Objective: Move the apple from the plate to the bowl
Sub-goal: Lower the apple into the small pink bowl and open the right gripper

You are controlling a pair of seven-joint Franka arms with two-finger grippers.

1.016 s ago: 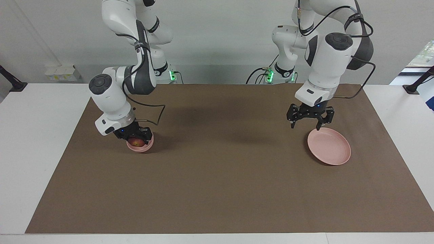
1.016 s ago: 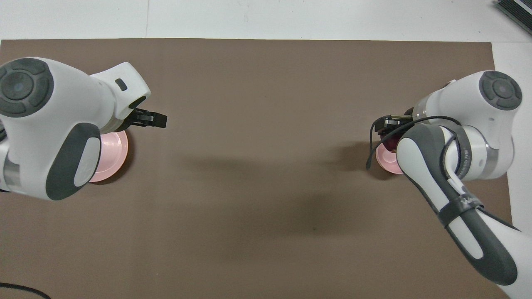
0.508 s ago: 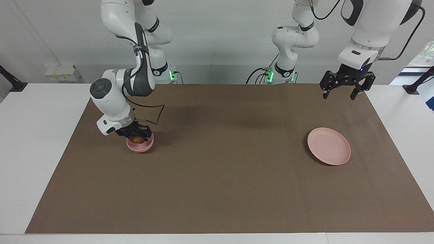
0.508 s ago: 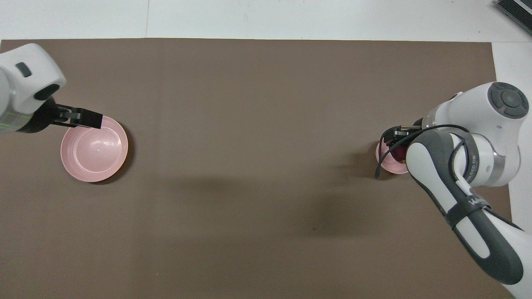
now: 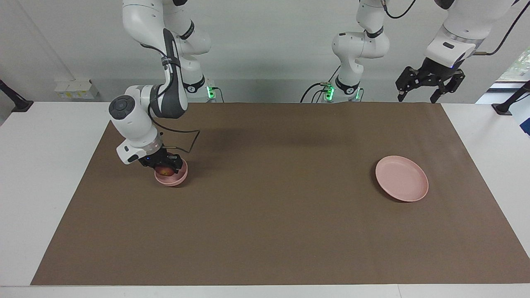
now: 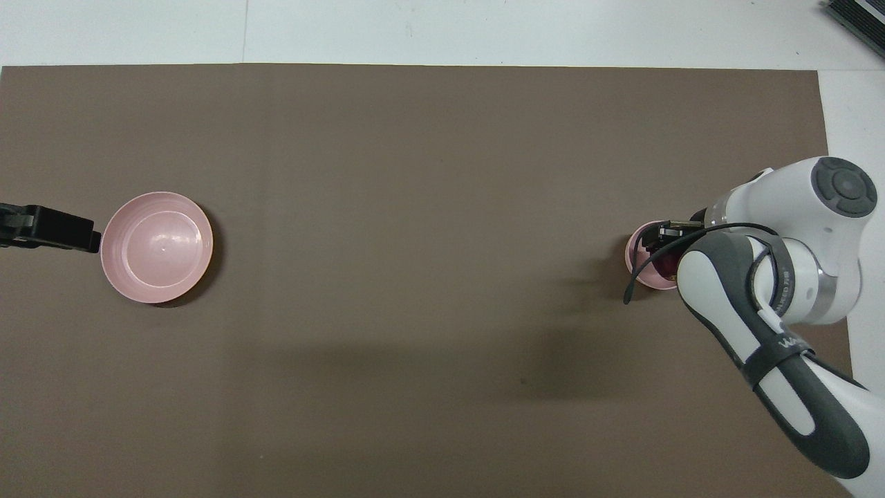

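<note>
Right gripper point(image 5: 165, 169) jaws clenched on small round dark red apple point(image 5: 166, 170) inside deep smooth pale pink bowl point(image 5: 173, 179). Left gripper point(image 5: 417, 98) raised, jaws released. Wide shallow pale pink plate point(image 5: 401, 179) bare on matte brown mat point(image 5: 269, 207).

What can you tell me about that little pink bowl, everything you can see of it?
The bowl is small, deep and round, pale pink, with a smooth matte look like plastic. It stands upright on the brown mat toward the right arm's end of the table, far from the wide pink plate. Inside it sits a dark red apple with a yellowish patch. The right gripper is down at its mouth, jaws shut on the apple and hiding much of the inside.
</note>
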